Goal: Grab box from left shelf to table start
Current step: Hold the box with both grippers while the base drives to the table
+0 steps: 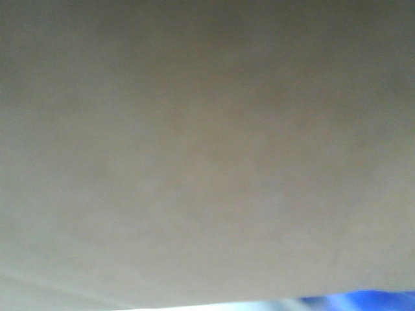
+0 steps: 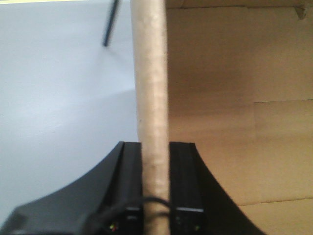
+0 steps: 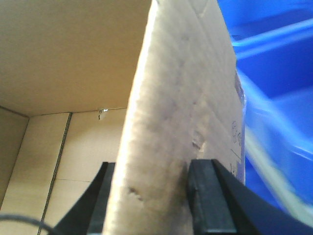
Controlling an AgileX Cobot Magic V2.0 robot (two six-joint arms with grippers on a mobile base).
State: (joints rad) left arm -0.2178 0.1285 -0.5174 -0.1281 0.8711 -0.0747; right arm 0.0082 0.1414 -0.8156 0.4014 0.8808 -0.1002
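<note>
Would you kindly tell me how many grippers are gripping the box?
2. The left gripper pinches a wall of the box, seen in the left wrist view. The right gripper pinches a wall too, beside a blue bin. The front view shows neither.

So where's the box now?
The box fills the front view, its walls pinched by the left gripper and right gripper, with a blue bin beside it.

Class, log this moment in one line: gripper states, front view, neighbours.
left gripper: shut on box | right gripper: shut on box | front view: box fills frame | beside box: blue bin
</note>
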